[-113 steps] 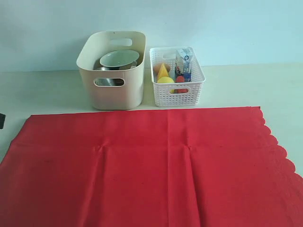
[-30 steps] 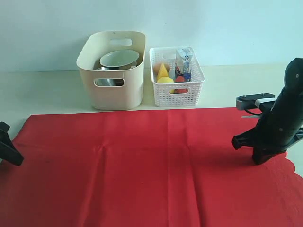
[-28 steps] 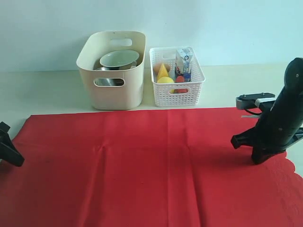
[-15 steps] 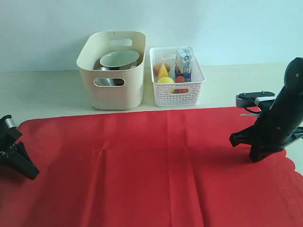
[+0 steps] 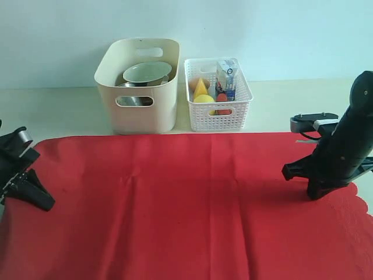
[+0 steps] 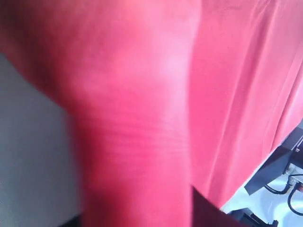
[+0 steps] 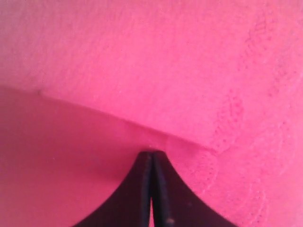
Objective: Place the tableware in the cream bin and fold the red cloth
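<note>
The red cloth (image 5: 186, 204) lies spread over the table, its scalloped edge at the right. My left gripper (image 5: 45, 204) is shut on the cloth's left edge, lifted a little off the table; in the left wrist view the red cloth (image 6: 142, 118) hangs close and blurred. My right gripper (image 5: 315, 195) is shut on the cloth near its right side. Its fingertips (image 7: 152, 154) pinch a raised fold of red cloth (image 7: 142, 71). The cream bin (image 5: 143, 119) stands behind the cloth with the pale bowl (image 5: 147, 72) on top and a steel cup (image 5: 133, 100) showing through the handle cutout.
A white lattice basket (image 5: 218, 116) stands right of the bin, holding a milk carton (image 5: 226, 79), a lemon (image 5: 204, 99) and a cheese wedge (image 5: 200, 87). The pale table (image 5: 58, 111) shows bare strips left of the bin and right of the basket.
My left gripper has shut on the cloth's left edge and moved right and down, dragging that edge inward. The right gripper has come down to the cloth.
</note>
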Motion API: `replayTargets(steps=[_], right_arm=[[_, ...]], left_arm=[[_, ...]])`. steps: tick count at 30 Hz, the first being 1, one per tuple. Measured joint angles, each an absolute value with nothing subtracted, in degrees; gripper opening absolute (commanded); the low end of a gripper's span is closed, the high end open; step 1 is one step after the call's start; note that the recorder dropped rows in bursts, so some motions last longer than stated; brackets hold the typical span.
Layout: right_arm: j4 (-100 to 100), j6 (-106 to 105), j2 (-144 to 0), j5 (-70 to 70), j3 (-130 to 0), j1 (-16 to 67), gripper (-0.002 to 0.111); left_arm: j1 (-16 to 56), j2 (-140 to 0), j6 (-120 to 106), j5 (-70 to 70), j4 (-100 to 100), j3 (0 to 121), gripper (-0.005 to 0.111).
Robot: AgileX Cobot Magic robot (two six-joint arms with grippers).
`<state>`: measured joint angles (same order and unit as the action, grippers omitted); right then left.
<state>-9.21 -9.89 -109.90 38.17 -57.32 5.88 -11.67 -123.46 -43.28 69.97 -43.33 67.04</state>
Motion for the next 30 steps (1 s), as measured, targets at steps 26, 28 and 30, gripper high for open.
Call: replayTargets(steps=[26,28,30], right_arm=[[-27.2,-22.1,-109.9,38.9,-58.6,18.5,0.000],[-27.2,-22.1,-108.9,39.0,-58.7,18.5,0.000],[-27.2,-22.1,-107.3,39.1,-58.7,18.5,0.000]], left_arm=[[-21.1,-93.1,-34.0,70.1,-43.0,60.7,0.000],[-20.6,-91.3,-33.5,70.2,-43.8,60.7,0.000],[-19.6,-90.3,-33.2,70.1,-44.6,60.7,0.000]])
